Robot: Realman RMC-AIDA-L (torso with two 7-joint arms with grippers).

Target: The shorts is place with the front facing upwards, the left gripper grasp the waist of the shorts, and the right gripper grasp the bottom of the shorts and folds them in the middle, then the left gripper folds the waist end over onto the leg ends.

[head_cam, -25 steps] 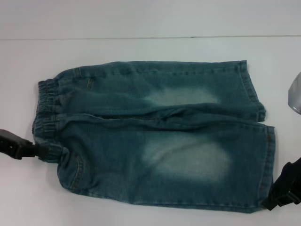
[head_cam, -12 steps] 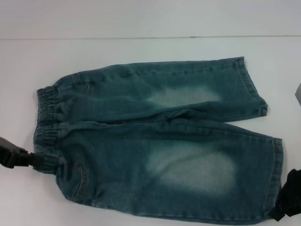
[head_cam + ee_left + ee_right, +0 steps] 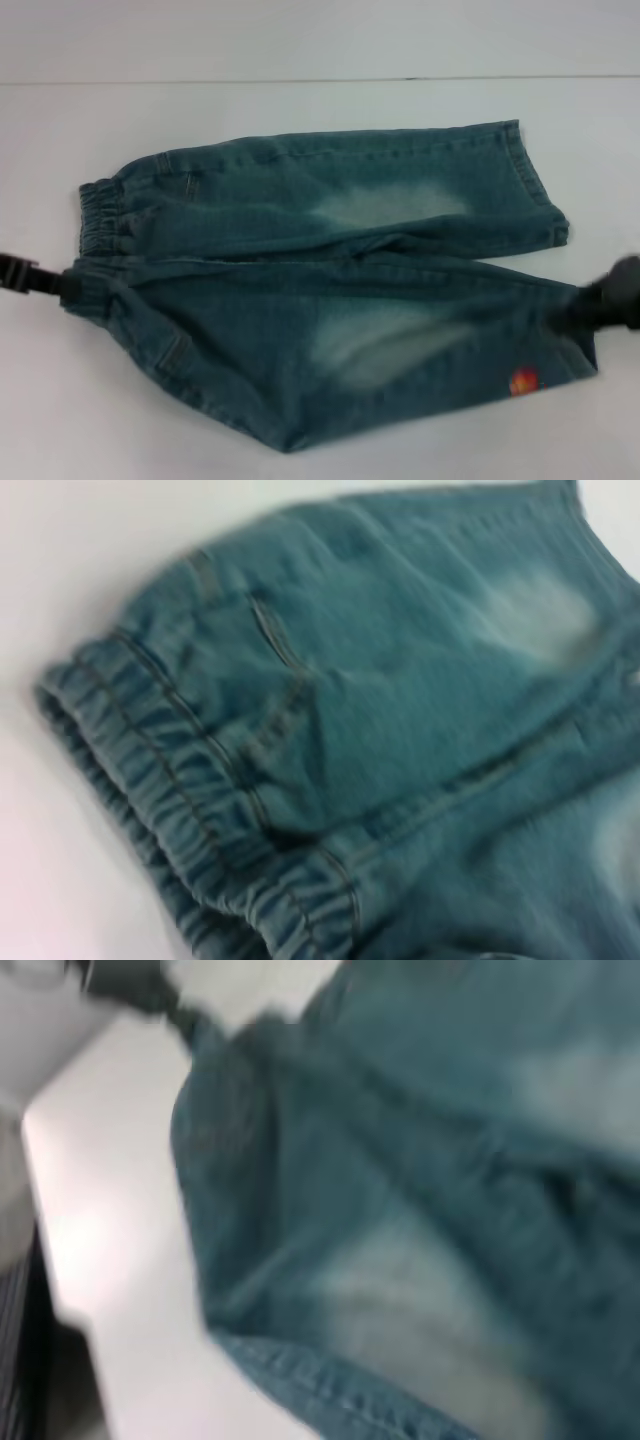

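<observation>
The left claw [image 3: 62, 285] is clamped on the waistband corner of the denim shorts [image 3: 330, 290]; the right claw [image 3: 590, 305] pinches the near leg's hem, lifting that half off the white counter [image 3: 300, 110].

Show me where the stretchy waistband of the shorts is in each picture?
Head view: the waistband runs down the left end of the shorts, with the left gripper at its near corner.
Left wrist view: the waistband crosses the lower left.
Right wrist view: not clearly in it.
Shared landmark: the pale faded patch.
</observation>
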